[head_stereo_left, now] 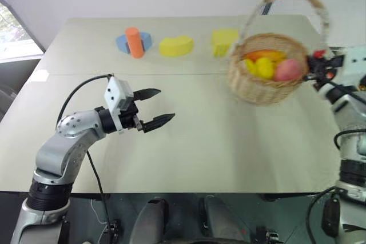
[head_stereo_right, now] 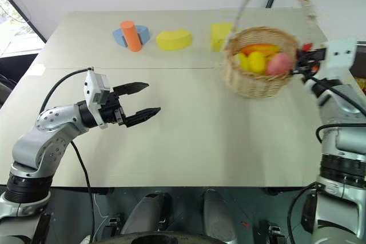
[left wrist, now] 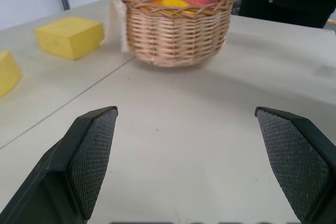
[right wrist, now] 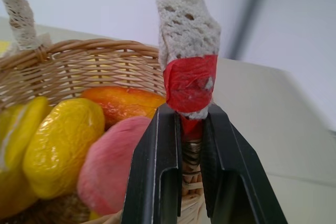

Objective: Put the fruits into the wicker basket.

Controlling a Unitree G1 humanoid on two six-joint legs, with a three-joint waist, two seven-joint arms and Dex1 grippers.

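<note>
The wicker basket is at the table's right side, and it hangs just above the table. Inside lie the fruits: a pink peach, a yellow lemon, an orange-red mango and a yellow banana. My right gripper is shut on the foot of the white handle, at its red band. Over the table's left half my left gripper hangs open and holds nothing, pointing toward the basket.
At the back of the table stand an orange cylinder on a blue block and two yellow foam blocks. The basket hangs close to the table's right edge.
</note>
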